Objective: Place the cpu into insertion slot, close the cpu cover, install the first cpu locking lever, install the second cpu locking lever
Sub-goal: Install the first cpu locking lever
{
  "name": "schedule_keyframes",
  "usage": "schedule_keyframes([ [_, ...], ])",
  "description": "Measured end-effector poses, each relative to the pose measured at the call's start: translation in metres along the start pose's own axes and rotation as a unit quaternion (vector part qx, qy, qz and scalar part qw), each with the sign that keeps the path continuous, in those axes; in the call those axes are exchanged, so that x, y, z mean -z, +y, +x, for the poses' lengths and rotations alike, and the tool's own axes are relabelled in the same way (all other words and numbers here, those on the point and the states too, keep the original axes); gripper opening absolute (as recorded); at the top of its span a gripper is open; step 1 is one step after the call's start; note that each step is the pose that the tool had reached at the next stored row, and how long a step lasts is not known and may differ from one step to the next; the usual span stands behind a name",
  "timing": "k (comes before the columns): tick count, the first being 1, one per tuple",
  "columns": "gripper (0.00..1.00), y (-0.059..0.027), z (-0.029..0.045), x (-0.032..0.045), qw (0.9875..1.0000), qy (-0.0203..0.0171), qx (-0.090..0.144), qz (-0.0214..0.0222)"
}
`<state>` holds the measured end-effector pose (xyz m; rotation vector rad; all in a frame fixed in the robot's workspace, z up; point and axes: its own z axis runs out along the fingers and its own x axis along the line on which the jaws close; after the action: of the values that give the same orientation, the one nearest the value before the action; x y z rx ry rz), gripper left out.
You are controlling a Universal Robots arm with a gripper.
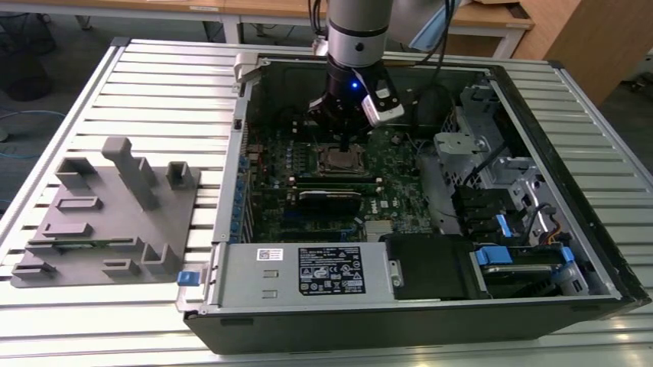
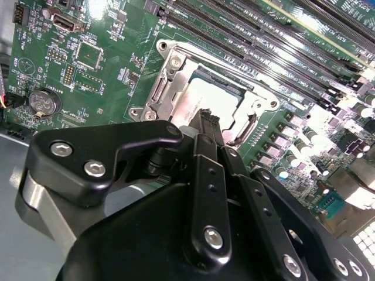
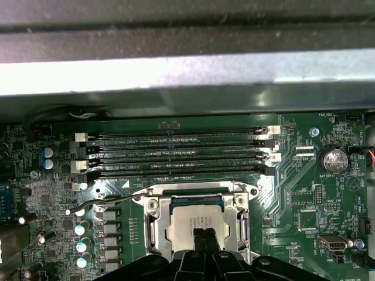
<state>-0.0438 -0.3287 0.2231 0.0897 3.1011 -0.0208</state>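
The slatted metal worktop (image 1: 153,84) carries an open computer case (image 1: 296,325) lying on its side. On the exterior view's left, a grey fixture tray (image 1: 102,222) lies just beside the case. Inside the case lie the green motherboard (image 1: 403,202), a labelled power supply box (image 1: 306,271) along the near wall and drive cages on the exterior view's right.

The arm stands upright over the board, and the gripper (image 1: 349,145) points straight down at the insertion slot (image 2: 176,58), which lies just beside the long black memory slots (image 3: 176,155) with its sides parallel to them.

The cpu (image 3: 190,225) is in the slot, lying flat with its silver top up. The cpu cover (image 2: 161,96) appears to lie down around it, its window framing the chip. A thin wire lever (image 3: 102,202) runs out from one corner of the slot over a row of capacitors, and I judge it is not latched.

In both wrist views the gripper's fingertips (image 3: 200,235) are pressed together with nothing between them. They sit directly above the middle of the chip, so the task's thing lies straight below them. I cannot tell whether they touch its top.
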Motion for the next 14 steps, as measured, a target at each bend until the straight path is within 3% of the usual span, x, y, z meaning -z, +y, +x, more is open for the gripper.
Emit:
schedule_keyframes([
  [14,0.11,0.0,-0.0001,0.0033,1.0,0.0,0.0,0.0],
])
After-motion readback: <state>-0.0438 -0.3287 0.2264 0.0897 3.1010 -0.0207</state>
